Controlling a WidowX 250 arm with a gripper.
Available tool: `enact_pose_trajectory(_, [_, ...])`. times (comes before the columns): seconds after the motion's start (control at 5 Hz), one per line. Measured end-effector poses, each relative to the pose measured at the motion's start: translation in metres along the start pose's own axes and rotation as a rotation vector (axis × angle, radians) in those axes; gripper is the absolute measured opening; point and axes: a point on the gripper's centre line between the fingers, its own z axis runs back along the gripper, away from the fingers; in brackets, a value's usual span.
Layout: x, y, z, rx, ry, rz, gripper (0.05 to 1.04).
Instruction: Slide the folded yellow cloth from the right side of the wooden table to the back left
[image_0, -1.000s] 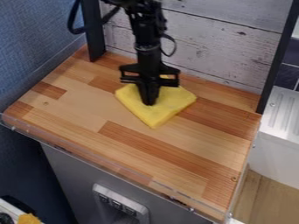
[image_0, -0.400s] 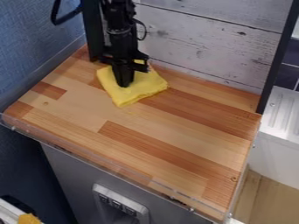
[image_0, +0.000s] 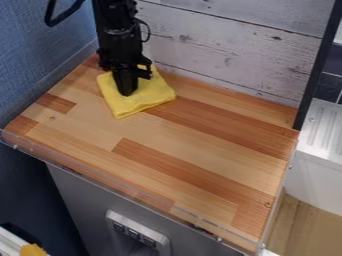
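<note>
And here's the wooden counter (image_0: 200, 160), folks, with the yellow cloth (image_0: 150, 96) lying flat toward its back left corner, and the black gripper (image_0: 126, 92) right down on it, clenched or released, I can't tell!

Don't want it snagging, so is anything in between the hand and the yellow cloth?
Nothing visible is. The hand is down on top of the yellow cloth, which lies on the wooden counter.

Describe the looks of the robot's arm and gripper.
The arm is black and built of chunky segments, with a thick black cable looping out at one side and a thinner cable at the other. The gripper is black too.
</note>
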Motion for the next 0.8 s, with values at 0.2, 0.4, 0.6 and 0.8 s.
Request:
enact_pose_trajectory(0.2, [-0.009, 0.007, 0.001, -0.012, 0.035, -0.008, 0.239])
enact_pose_trajectory(0.4, [-0.019, -0.004, 0.012, -0.014, 0.052, -0.005, 0.485])
enact_pose_trajectory(0.6, [-0.031, -0.029, 0.03, -0.006, 0.038, -0.007, 0.781])
enact_pose_trajectory(0.8, [-0.046, -0.061, 0.045, 0.006, 0.017, -0.013, 0.989])
